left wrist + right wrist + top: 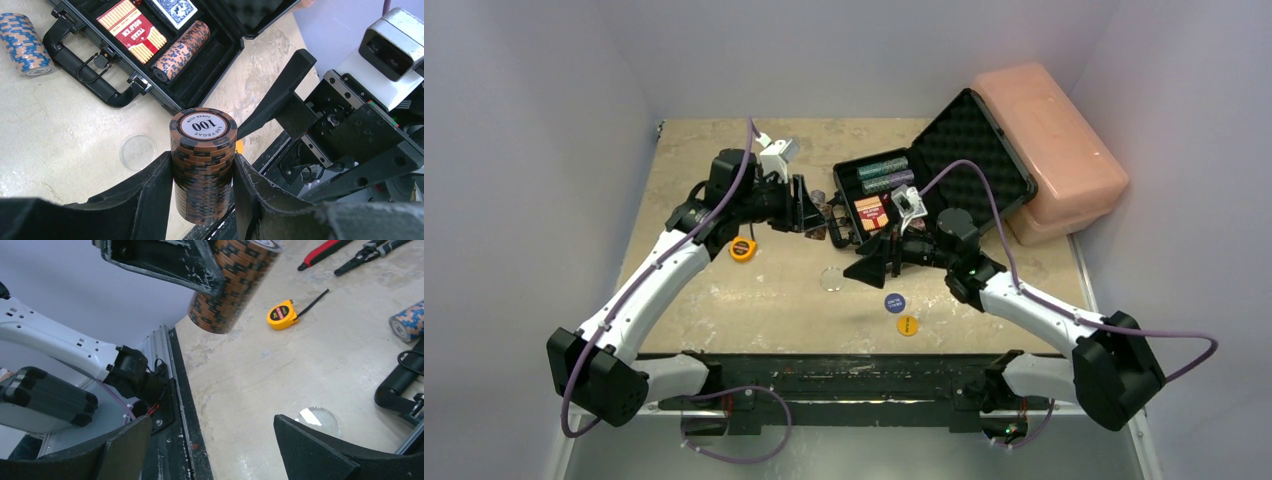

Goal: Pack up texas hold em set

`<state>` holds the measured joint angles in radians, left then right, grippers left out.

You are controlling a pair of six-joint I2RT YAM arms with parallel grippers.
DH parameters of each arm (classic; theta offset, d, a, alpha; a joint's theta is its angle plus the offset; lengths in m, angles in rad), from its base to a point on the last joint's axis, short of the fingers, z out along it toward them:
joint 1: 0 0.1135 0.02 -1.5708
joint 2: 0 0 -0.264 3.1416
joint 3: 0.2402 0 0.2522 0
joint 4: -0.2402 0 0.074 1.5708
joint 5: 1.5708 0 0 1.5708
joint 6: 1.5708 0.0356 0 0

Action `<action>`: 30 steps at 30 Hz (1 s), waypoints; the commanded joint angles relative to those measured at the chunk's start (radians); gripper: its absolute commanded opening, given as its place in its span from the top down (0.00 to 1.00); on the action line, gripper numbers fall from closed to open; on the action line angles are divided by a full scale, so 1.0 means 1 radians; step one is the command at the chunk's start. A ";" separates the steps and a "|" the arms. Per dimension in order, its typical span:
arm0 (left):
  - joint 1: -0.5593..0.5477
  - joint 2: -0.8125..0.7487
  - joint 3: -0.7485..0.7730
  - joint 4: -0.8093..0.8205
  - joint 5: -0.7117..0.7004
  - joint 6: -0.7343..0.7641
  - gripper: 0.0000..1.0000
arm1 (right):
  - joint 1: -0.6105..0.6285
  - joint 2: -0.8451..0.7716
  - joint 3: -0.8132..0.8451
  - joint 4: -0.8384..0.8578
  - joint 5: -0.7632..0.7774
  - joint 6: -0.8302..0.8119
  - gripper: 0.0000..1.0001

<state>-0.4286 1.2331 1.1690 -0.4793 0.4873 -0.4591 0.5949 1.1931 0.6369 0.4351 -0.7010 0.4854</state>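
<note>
Room: pale grey walls (534, 150) are seen on three sides.
Surface: a beige mottled table (724, 300) is lit from above.
Pink box: it is set at 2 o'clock from the table's middle (1054, 150), just behind the briefcase lid and seemingly propping it.
Briefcase: the black case (969, 140) lies open at 1 o'clock, its foam-lined lid tilted back and its handle (82, 72) turned toward the table's middle.
Left gripper: it is clenched (202, 172) on a brown and orange chip stack, one finger (155, 187) pressed to each side.
Right gripper: its fingers (310, 450) are spread wide (210, 440) with nothing between them, above the table's middle.
Chip stack: marked 100 (202, 160), it is held off the table, at 9 o'clock from the briefcase.
Blue chip stack: it lies on its side on the table (22, 44), at 10 o'clock from the handle in the left wrist view.
Chip roll: a brown and blue roll (181, 50) is laid in a briefcase tray beside the decks.
Decks: a red deck (132, 30) and a blue deck (175, 10) are laid flat inside the briefcase.
Pliers: they are seen on the table (370, 252), at 1 o'clock from the tape measure in the right wrist view.
Tape measure: the yellow one (743, 248) is placed at 9 o'clock.
Buttons: a blue button (894, 302) and a yellow button (907, 325) lie just beside each other at 5 o'clock.
Clear disc: it lies flat (831, 279) at 6 o'clock.
</note>
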 commanded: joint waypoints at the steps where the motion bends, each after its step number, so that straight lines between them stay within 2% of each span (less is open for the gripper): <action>1: -0.002 -0.038 0.006 0.111 0.034 0.005 1.00 | 0.017 0.018 0.015 0.139 -0.030 0.000 0.04; 9: -0.002 -0.032 0.006 0.112 0.027 -0.031 1.00 | 0.029 0.099 0.059 0.235 0.070 0.125 0.03; 11: -0.002 -0.031 0.006 0.109 0.025 -0.040 1.00 | 0.036 0.128 0.063 0.322 0.066 0.188 0.03; 17: -0.002 -0.054 -0.006 0.117 0.017 -0.062 1.00 | 0.083 0.175 0.108 0.416 0.144 0.295 0.02; 30: -0.002 -0.053 -0.002 0.091 -0.026 -0.082 1.00 | 0.118 0.287 0.202 0.380 0.261 0.370 0.07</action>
<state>-0.4286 1.2087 1.1515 -0.4644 0.4606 -0.5148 0.6983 1.4696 0.7891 0.7971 -0.5014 0.8310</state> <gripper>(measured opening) 0.421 0.942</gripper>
